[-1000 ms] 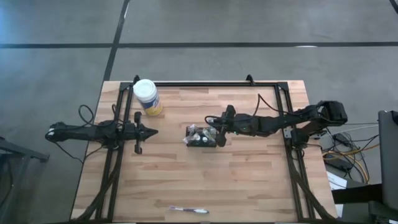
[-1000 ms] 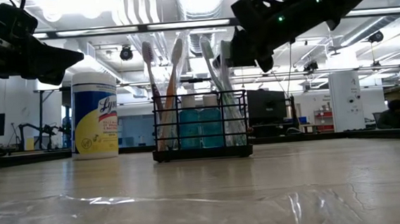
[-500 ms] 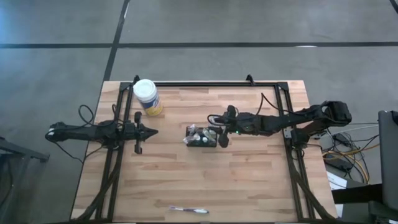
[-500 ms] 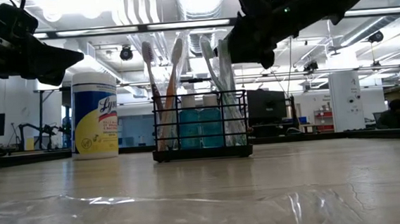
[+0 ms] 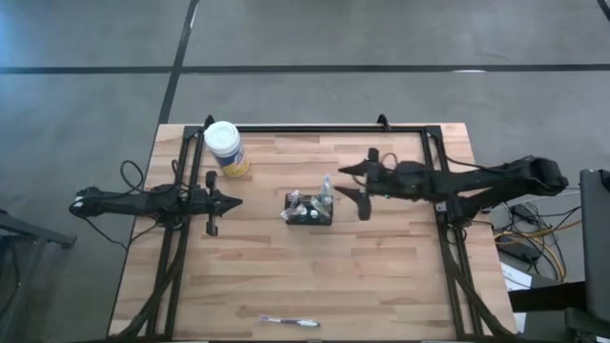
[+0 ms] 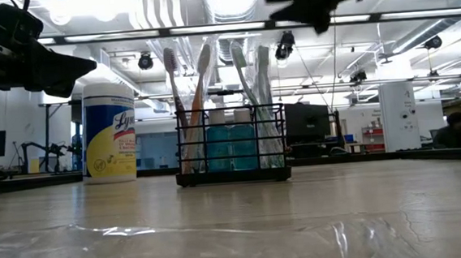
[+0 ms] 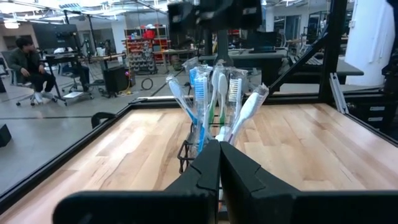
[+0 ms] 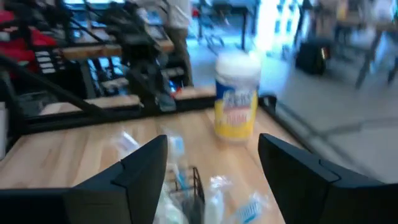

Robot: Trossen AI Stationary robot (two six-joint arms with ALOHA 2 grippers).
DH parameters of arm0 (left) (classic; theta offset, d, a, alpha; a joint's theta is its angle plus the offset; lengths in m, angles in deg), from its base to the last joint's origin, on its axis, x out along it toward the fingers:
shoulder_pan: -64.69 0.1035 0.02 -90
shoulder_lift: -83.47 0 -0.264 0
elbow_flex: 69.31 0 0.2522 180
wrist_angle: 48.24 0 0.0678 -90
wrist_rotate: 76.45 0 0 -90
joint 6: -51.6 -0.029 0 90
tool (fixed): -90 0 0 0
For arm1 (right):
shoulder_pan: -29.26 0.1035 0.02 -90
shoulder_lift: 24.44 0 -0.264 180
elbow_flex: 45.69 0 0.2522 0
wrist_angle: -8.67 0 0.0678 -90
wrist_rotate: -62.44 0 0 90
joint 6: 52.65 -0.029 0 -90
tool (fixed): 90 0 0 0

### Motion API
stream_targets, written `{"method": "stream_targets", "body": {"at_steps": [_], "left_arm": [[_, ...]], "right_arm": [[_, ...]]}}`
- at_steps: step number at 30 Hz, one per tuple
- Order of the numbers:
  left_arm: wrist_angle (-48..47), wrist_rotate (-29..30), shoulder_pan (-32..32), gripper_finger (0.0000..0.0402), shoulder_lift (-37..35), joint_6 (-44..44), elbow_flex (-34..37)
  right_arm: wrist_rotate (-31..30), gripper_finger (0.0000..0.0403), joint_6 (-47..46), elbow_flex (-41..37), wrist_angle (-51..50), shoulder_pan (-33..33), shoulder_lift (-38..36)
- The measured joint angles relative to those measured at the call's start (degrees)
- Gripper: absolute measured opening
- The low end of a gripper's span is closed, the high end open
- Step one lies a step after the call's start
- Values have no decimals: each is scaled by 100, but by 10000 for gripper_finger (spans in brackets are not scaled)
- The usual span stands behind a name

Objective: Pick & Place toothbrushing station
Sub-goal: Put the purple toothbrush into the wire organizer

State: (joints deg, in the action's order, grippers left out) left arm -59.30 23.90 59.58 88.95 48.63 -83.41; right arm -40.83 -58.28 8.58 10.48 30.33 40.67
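The caddy (image 5: 308,210) stands near the middle of the wooden table (image 5: 381,276), upright, its black wire frame packed with toothbrushes (image 6: 204,106) that poke up well above the rim and lean a little to either side. Through the mesh, from table height, something blue-green shows in the lower half (I can't make out what it is). Nothing is touching the caddy.

The right gripper (image 5: 351,181) hangs just beside the caddy on its right — clear of it, fingers spread wide, with nothing between them. Its own camera looks down past the two parted fingers (image 8: 143,171) onto the brush heads below. From table height it is only a dark shape above the brushes.

The left gripper (image 5: 235,201) waits off to the caddy's left, well apart from it, pointing toward it with its fingers (image 7: 208,168) pressed together and nothing in them.

A yellow tub (image 5: 225,148) with a white lid stands toward the far left corner of the table, behind the left gripper. One loose toothbrush (image 5: 289,322) lies flat at the near edge, far from everything else.

Out in the room beyond the table — in the left wrist view — a person (image 7: 28,62) sits on a chair.
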Motion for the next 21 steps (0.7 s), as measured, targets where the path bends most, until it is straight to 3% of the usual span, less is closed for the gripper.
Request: {"method": "stream_targets", "body": {"at_steps": [6, 17, 21], "left_arm": [[-7, -4, -1, 12, 0, 51, 0], [-83, -24, 0, 12, 2, 292, 0], [-44, -8, 0, 12, 2, 601, 0]], "right_arm": [[-16, 199, 716, -406, 328, 470, -992], [-34, 44, 447, -2584, 1709, 770, -2924], [-38, 12, 563, -3128, 1835, 768, -3376]]}}
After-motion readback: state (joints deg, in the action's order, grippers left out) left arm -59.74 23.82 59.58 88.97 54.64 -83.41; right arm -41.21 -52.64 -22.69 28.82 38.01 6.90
